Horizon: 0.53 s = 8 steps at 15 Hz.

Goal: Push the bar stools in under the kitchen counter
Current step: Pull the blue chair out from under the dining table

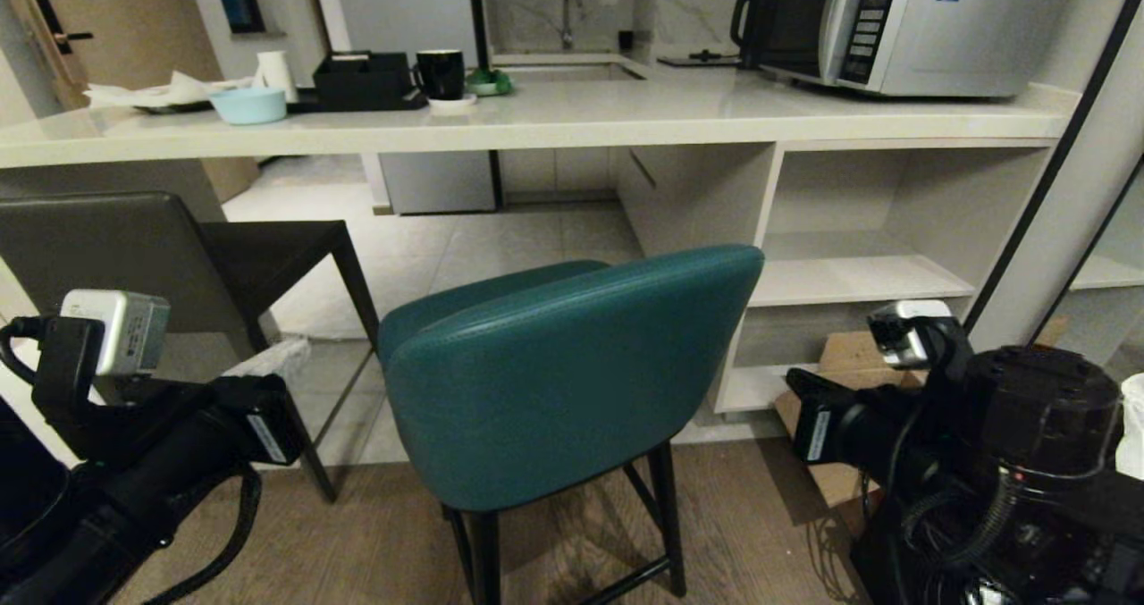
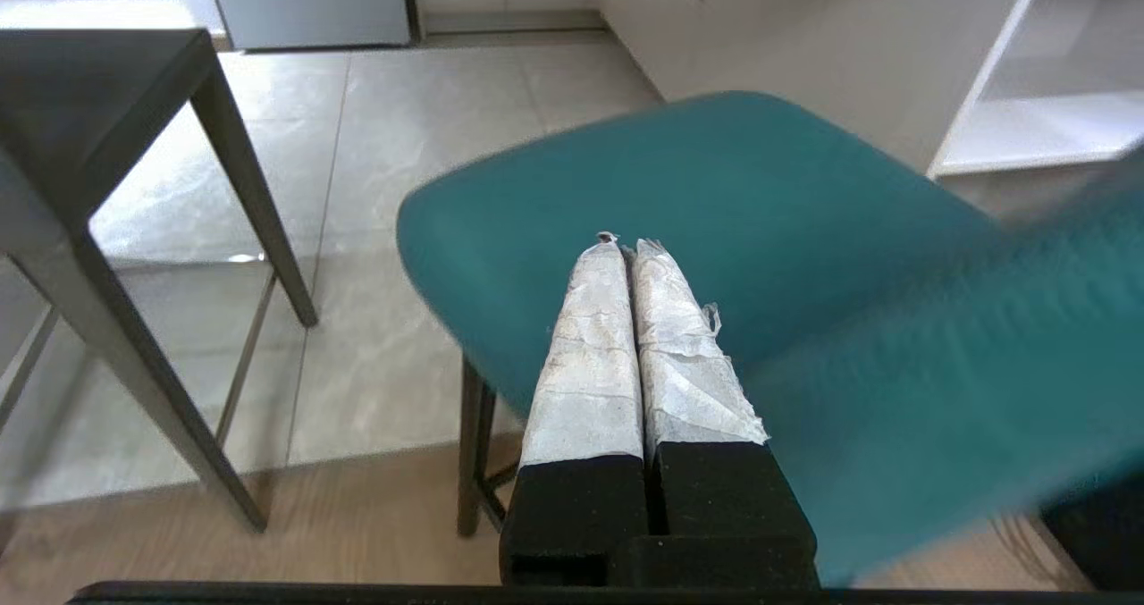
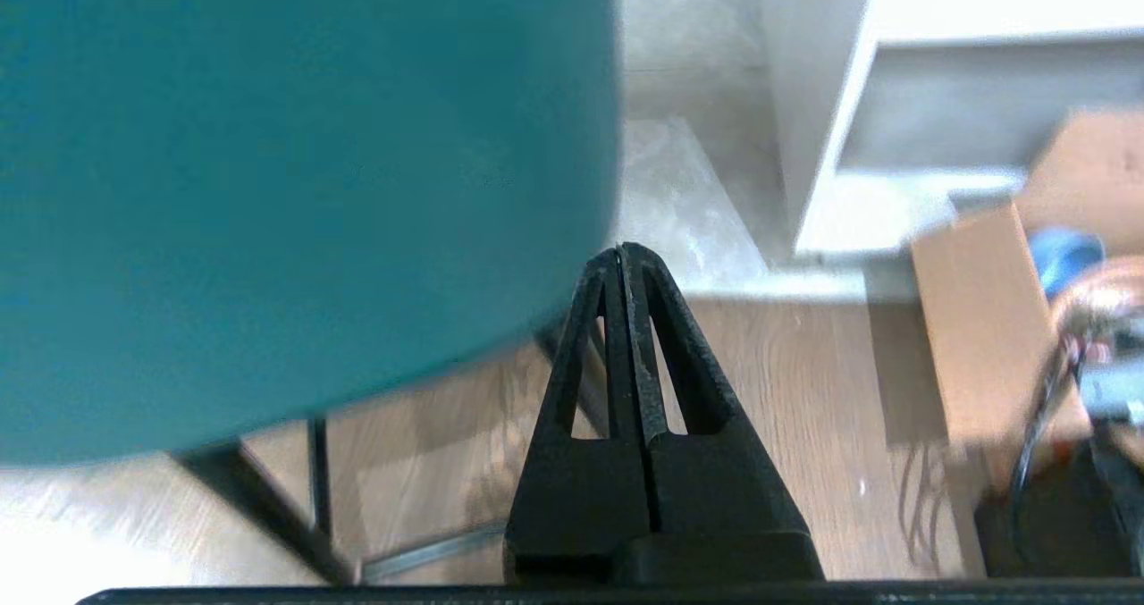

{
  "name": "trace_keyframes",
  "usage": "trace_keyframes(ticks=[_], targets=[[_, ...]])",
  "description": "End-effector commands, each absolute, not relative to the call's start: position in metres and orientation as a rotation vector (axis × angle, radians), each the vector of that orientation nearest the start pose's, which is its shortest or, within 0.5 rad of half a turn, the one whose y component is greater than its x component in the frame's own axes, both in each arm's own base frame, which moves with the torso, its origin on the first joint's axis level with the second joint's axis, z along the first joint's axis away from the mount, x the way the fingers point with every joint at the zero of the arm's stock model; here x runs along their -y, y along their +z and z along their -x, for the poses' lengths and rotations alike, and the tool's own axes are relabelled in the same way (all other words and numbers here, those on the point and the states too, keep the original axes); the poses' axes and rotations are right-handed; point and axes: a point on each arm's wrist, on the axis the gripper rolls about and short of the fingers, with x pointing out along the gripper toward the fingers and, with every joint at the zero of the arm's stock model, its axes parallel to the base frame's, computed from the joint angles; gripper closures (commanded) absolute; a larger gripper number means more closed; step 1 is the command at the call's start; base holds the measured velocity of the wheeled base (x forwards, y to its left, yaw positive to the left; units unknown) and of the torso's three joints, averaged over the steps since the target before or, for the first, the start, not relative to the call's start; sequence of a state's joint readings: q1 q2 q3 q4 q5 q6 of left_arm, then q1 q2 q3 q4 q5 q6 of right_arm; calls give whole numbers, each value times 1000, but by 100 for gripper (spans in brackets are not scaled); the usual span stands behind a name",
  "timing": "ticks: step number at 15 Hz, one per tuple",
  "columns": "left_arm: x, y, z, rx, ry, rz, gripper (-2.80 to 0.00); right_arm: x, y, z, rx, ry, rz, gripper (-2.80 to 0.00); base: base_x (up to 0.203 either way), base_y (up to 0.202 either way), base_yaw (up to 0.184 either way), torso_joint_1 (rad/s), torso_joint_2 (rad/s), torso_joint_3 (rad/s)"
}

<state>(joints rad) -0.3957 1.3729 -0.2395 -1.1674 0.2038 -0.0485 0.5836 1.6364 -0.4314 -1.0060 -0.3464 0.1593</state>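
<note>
Head view showed the kitchen counter (image 1: 572, 118) running across the far side, its open white shelf cubbies (image 1: 858, 274) at the right end holding nothing that could be made out. On the counter stood a pale blue bowl (image 1: 248, 105), a black tray box (image 1: 362, 79), a black mug (image 1: 441, 73) on a white saucer, and at the right a silver microwave (image 1: 903, 24); whether the bowl or mug held anything could not be told. A sink with a tap (image 1: 570, 15) lay farther back. An open cardboard (image 1: 849, 373) box with things in it stood on the floor near the foot of the cubbies.

The teal stool (image 1: 563, 373) stood in the middle, its curved back toward the robot, out from under the counter on the wooden floor. The dark grey stool (image 1: 134, 261) stood to its left, also near of the counter edge.

The left gripper (image 2: 626, 246), its wrapped fingers pressed together and holding nothing, sat close behind the left side of the teal back. The right gripper (image 3: 623, 252), likewise clenched and empty, sat just beside the right edge of that back; contact could not be told for either.
</note>
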Motion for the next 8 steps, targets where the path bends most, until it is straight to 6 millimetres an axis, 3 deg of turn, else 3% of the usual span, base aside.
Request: trace_keyframes(ticks=[1,6,8], targets=[[75,169,-191,9,-194,53,0,-143,138,-237,-202,205,-54,0,0,0,0,0,0,0],[106,153,-214,-65,-267,26,0,-148,124,-267,-228,170,-26,0,0,0,0,0,0,0],[118,158,-226,-36,-284,32,0,-150,123,-273,-224,168,-27,0,0,0,0,0,0,0]])
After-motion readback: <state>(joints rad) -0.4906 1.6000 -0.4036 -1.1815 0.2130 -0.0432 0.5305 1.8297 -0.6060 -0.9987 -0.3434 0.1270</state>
